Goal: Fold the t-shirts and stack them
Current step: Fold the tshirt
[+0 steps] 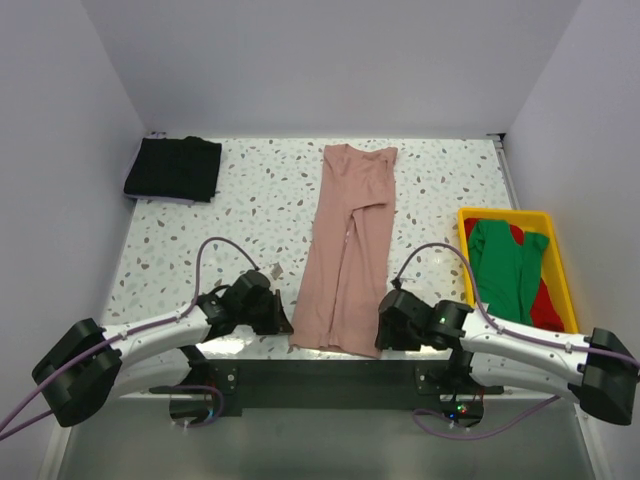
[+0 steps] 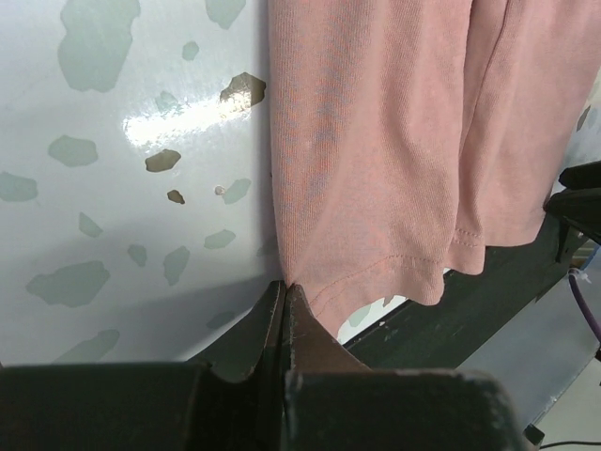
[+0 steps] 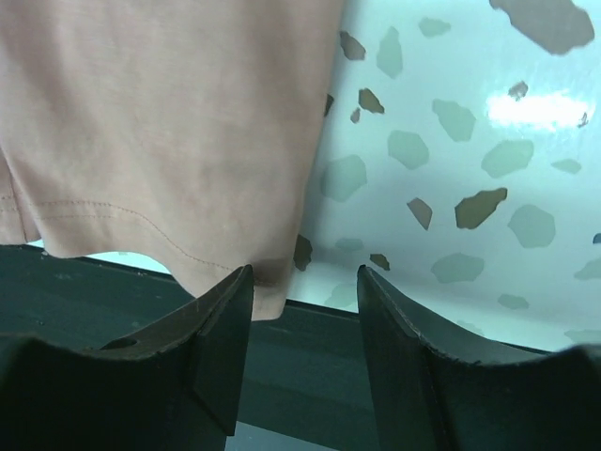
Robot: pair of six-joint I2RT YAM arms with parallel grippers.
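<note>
A dusty-pink t-shirt (image 1: 350,240) lies in a long narrow strip down the middle of the table, its hem at the near edge. My left gripper (image 1: 283,325) sits at the hem's left corner. In the left wrist view its jaws (image 2: 285,287) are shut, pinching the edge of the pink cloth (image 2: 376,141). My right gripper (image 1: 383,335) is at the hem's right corner. It stands open (image 3: 305,272), the pink cloth's (image 3: 169,122) corner lying loose by its left finger. A folded black t-shirt (image 1: 175,168) rests at the far left.
A yellow bin (image 1: 505,213) stands at the right with a green t-shirt (image 1: 505,265) over a red one (image 1: 548,310). The pink hem hangs slightly over the table's near edge, above the dark base rail (image 1: 330,380). White walls enclose three sides.
</note>
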